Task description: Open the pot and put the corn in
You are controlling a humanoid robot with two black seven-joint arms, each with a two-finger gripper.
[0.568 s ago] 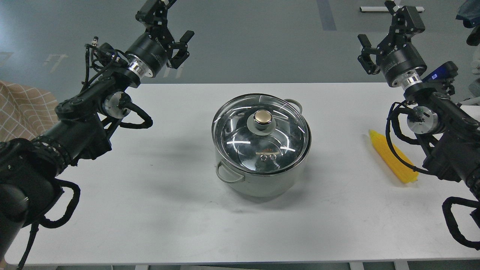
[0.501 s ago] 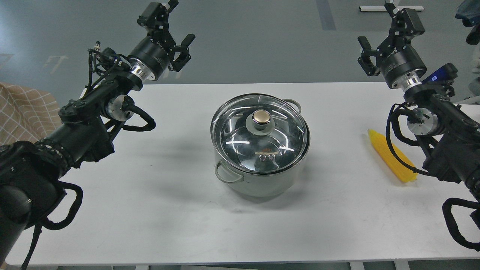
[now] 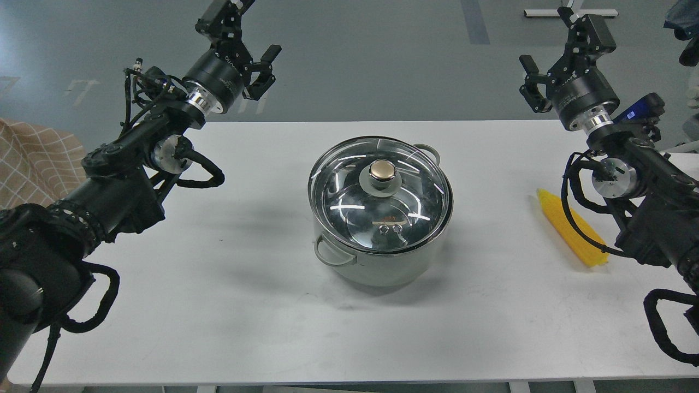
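The stainless-steel pot [image 3: 377,265] stands in the middle of the white table [image 3: 218,305], covered by a glass lid [image 3: 344,199] with a brass-coloured knob [image 3: 382,170]. The yellow corn [image 3: 570,234] lies on the table at the right, partly behind my right arm. My left gripper [image 3: 246,33] is open and empty, raised beyond the table's far left edge, far from the pot. My right gripper [image 3: 558,42] is open and empty, raised beyond the far right edge, well above and behind the corn.
A beige checked cloth [image 3: 33,164] lies off the table's left edge. Grey floor lies beyond the far edge. Black cable loops hang from both arms near the table's sides.
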